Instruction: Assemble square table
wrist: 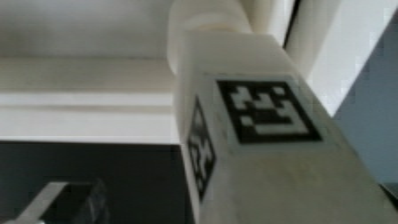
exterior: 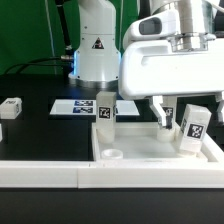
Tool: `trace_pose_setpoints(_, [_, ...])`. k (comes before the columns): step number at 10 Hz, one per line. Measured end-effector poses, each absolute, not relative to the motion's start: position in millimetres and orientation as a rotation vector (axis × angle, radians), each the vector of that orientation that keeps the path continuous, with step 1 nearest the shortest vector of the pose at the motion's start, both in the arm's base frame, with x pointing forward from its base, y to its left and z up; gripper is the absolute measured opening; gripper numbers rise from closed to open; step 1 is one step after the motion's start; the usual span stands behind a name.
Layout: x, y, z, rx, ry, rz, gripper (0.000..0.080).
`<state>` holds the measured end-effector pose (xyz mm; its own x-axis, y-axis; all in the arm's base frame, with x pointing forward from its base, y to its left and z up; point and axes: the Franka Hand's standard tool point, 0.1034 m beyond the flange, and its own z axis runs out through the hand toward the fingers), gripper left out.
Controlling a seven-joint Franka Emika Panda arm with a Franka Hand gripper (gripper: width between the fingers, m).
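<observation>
On a black table (exterior: 40, 128) before a green backdrop (exterior: 25, 30), the gripper (exterior: 187, 113), jaws wide, straddles a tilted tagged leg (exterior: 193, 128) standing on the square table slab (exterior: 150, 152) at the exterior view's right; best to centre on it, then close squarely so it cannot twist.

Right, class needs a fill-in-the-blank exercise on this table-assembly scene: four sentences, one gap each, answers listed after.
1. The end effector hangs with its jaws ____.
2. The marker board lies flat on the ____ work table.
3. In the exterior view, one leg stands alone at the far ____ edge.
4. The square table shows a ____ socket in its corner.

Missing words: open; black; left; round.
</observation>
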<state>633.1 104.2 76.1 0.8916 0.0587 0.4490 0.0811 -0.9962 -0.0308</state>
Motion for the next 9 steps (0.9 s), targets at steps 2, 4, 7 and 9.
trace_pose_setpoints(2, [630,100,69.8,-3.034,-0.108,-0.452,0.0649])
trace_pose_setpoints(4, [618,98,65.6,-3.040,-0.072,-0.144,0.0649])
trace_pose_setpoints(7, [621,104,71.6,-3.031,-0.044,0.108,0.0649])
trace_pose_setpoints(9, [626,105,73.2,-3.032,-0.043,0.080,0.0649])
